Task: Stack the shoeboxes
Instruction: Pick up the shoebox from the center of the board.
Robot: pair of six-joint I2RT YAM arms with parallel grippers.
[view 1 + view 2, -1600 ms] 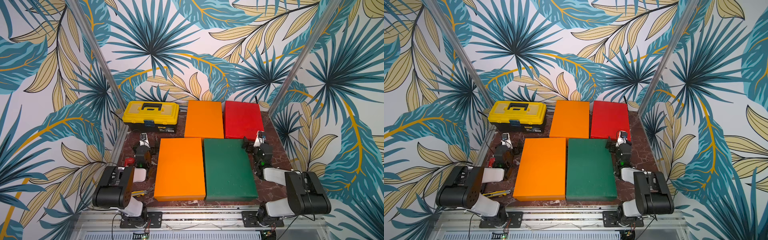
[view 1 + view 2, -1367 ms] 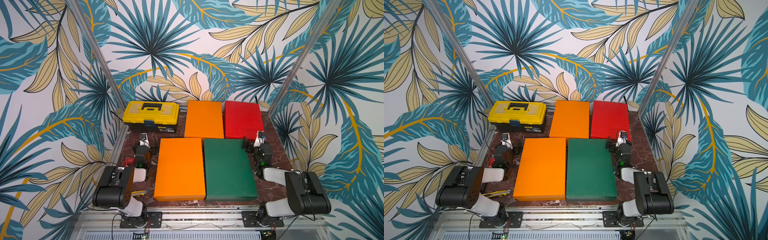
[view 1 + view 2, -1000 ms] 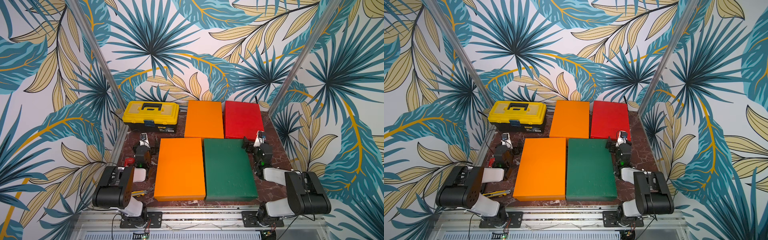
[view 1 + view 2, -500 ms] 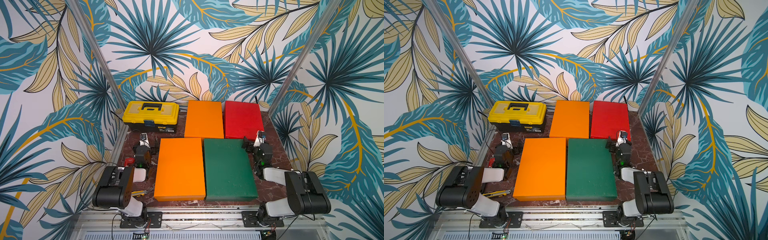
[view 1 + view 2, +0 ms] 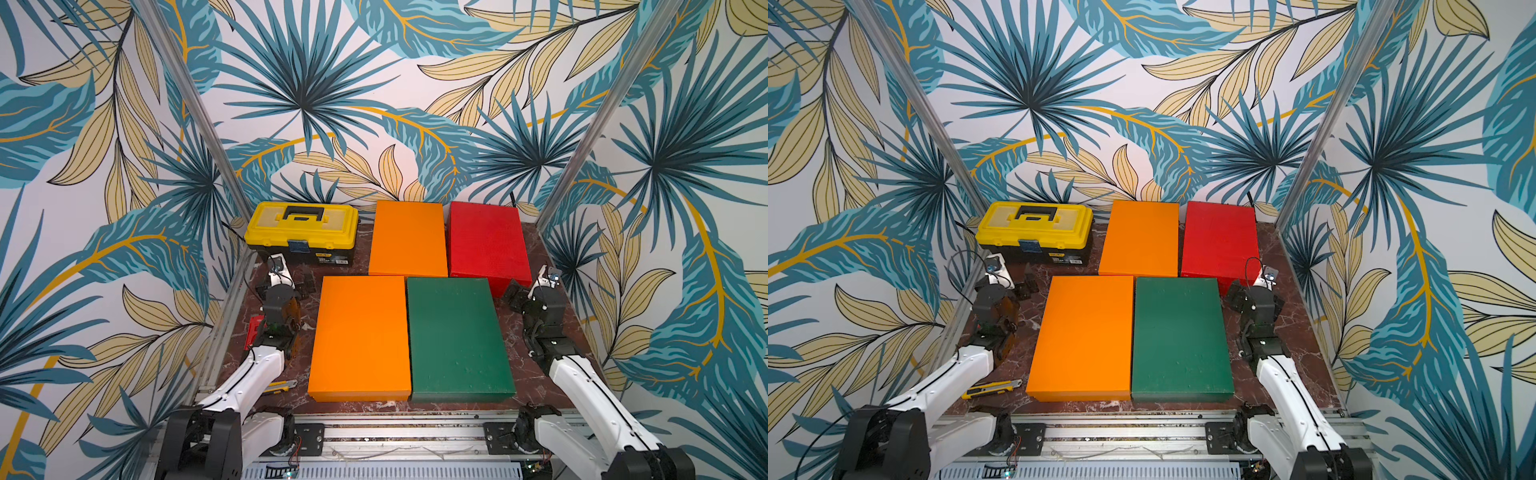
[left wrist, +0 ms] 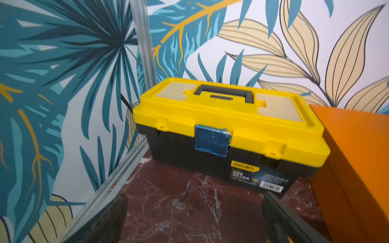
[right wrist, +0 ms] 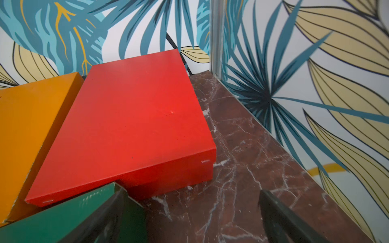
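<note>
I note none stacked: near orange matte shoebox [image 5: 359, 336] touches dark green shoebox [image 5: 455, 336] at tabletop [image 7: 242, 157] front edge; far orange shoebox [image 5: 407, 239], red shoebox [image 5: 488, 241] behind. Yellow-and-black plastic toolbox [image 5: 301, 232] crowds far-left corner. Left gripper [image 6: 193, 223], right gripper [image 7: 193, 218] gape empty.

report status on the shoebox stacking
Left hand open, empty, facing the toolbox. Right hand open, empty, by the red shoebox. Four shoeboxes flat on the table, none stacked. Nothing atop them.
</note>
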